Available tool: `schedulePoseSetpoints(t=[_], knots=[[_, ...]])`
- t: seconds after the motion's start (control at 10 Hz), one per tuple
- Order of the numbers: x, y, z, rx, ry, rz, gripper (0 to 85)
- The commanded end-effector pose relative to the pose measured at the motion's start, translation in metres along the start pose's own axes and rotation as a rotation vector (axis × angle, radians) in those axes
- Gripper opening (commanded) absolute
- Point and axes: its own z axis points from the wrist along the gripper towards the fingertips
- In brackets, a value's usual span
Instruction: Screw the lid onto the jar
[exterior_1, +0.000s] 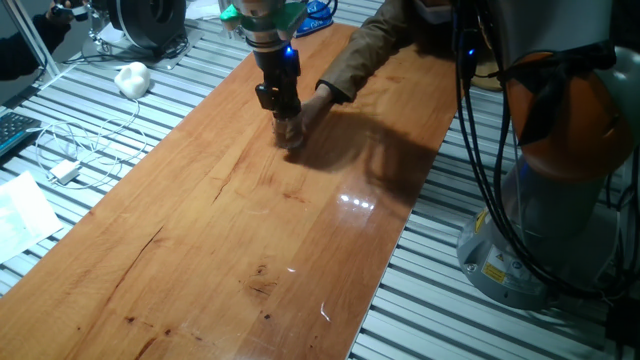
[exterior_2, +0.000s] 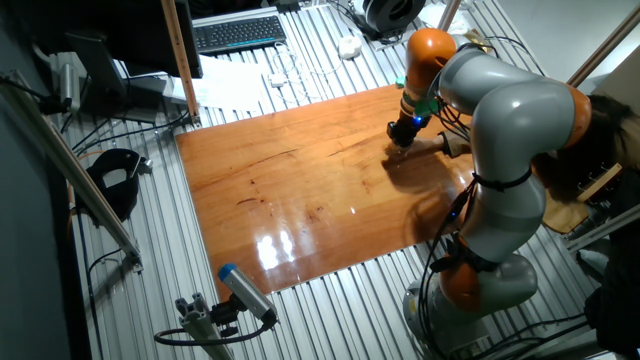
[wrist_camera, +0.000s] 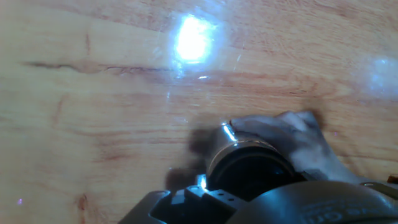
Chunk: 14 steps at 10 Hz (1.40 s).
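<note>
Far left off the bench (exterior_1: 200, 250): a white cable with small adapter (exterior_1: 65, 172) on ribbed metal slats, a crumpled white lump (exterior_1: 132, 78) farther back, a sheet of paper (exterior_1: 22, 215) near the edge. In the other fixed view, a black keyboard (exterior_2: 238, 33) at the far left, a black headset-like object (exterior_2: 113, 180) on the slats, a blue-tipped tool (exterior_2: 240, 290) near the front.

Bench of glossy reddish wood planks, long grain streaks, dark scratches, bright lamp glare on the varnish.

Toward the middle: arm coming straight down, wrist vertical, blue light on the black gripper (exterior_1: 286, 128), tips pointing at the wood. Directly beneath, the jar (exterior_1: 292, 138), small and clear, standing on the bench at the far middle; hardly separable from the fingers in the fixed views. In the hand view, a dark round lid (wrist_camera: 249, 171) with a shiny metallic rim, seen from above close under the camera; blurred. Cannot tell whether the gripper is clamped on the lid or apart.

Right of it: a person's hand (wrist_camera: 292, 140) wrapped against the jar's side, brown sleeve (exterior_1: 370, 50) reaching in from the far right, crowding the right approach. Farther right, the grey and orange arm body (exterior_2: 510, 130), black cables hanging beside the base.
</note>
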Motion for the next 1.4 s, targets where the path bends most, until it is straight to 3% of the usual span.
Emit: schedulePoseSetpoints(t=[0.0, 0.3, 0.9, 1.3], knots=[[0.0, 0.0008, 0.0001, -0.006, 0.007, 0.117, 0.0], [0.0001, 0.0012, 0.0003, 0.01, 0.001, 0.152, 0.0], [0.0006, 0.001, 0.0003, -0.006, -0.006, 0.415, 0.0], [0.0012, 0.0004, 0.0009, 0.002, -0.008, 0.484, 0.0]])
